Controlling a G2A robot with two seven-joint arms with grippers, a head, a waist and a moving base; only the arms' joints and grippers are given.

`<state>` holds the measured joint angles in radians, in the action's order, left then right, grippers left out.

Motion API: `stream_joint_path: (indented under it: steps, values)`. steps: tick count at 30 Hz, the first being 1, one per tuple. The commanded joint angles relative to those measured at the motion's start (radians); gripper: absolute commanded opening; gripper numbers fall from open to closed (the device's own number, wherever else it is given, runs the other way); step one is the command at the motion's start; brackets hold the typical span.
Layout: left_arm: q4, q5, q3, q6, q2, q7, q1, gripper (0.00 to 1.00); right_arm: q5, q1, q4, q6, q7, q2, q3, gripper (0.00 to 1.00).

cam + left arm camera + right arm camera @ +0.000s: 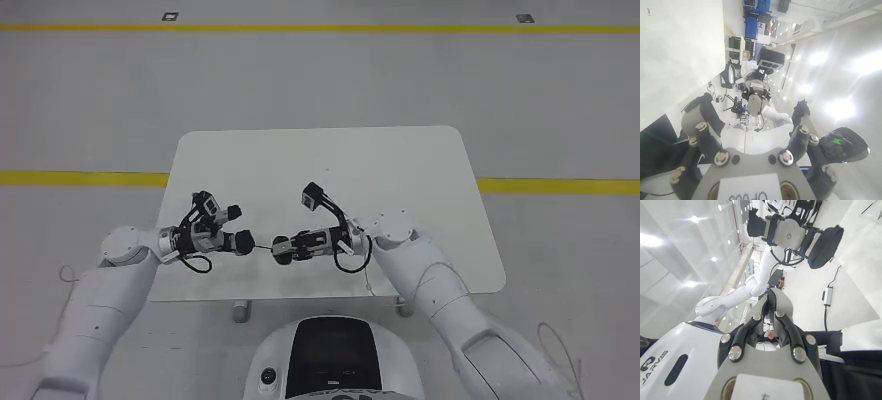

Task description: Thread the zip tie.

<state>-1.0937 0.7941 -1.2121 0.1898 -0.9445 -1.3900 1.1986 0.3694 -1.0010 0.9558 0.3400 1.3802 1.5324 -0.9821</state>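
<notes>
Nearest the left wrist camera sat the left end effector (752, 103), its two black-padded fingers (704, 109) spread wide with nothing between them; seen from above, it hung over the near left part of the table (400, 170), pointing toward the other arm; the right wrist view caught it from the front, farther off, and showed the same wide gap between the pads.

Between the two arms, from above, the zip tie (772, 303) read as a thin dark line; it ran from the tip of the right end effector (281, 247) toward the left pads; whether its free end touched them could not be told. The right wrist view gave what the top view did not; there it was a black ribbed strip lying along the seam between two grey fingers.

To the right, the right end effector was pressed together, pinching the zip tie; it was held above the near part of the table and aimed at the left one; the left wrist view showed it head-on, farther off, with its tips closed. The two stood near each other, facing, but apart; the table was white, on a pale floor (100, 100) crossed by yellow lines (320, 28).
</notes>
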Motion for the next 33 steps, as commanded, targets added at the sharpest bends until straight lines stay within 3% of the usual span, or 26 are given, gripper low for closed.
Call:
stream_joint_path:
  steps: [1,3,13,15,21,26,28,33]
  values:
    - [-0.017,0.042,0.026,0.019,0.018,0.0,0.0,1.0,0.018,0.005,-0.001,0.0,0.01,0.001,0.017,0.0]
    - [-0.027,0.068,0.052,0.052,0.041,0.0,0.001,1.0,0.023,0.005,-0.001,0.0,0.01,0.001,0.02,0.0]
    - [-0.025,0.087,0.052,0.036,0.039,0.0,-0.001,1.0,0.014,-0.005,0.006,-0.003,-0.014,-0.002,0.02,0.0]
    - [-0.057,0.127,0.064,0.034,0.042,0.0,0.006,1.0,0.014,-0.006,0.009,0.0,0.01,-0.008,0.018,0.0]
    - [-0.099,0.151,0.09,0.044,0.078,0.0,0.024,1.0,0.065,0.004,0.006,0.0,0.01,-0.024,0.041,0.0]
    - [-0.14,0.197,0.139,0.05,0.111,0.0,0.026,1.0,0.113,0.009,0.032,0.0,0.01,-0.042,0.064,0.0]
    - [-0.134,0.19,0.15,0.07,0.124,0.0,0.02,1.0,0.113,0.009,0.032,0.0,0.01,-0.042,0.064,0.0]
    - [-0.134,0.19,0.15,0.07,0.124,0.0,0.02,1.0,0.113,0.009,0.032,0.0,0.01,-0.042,0.064,0.0]
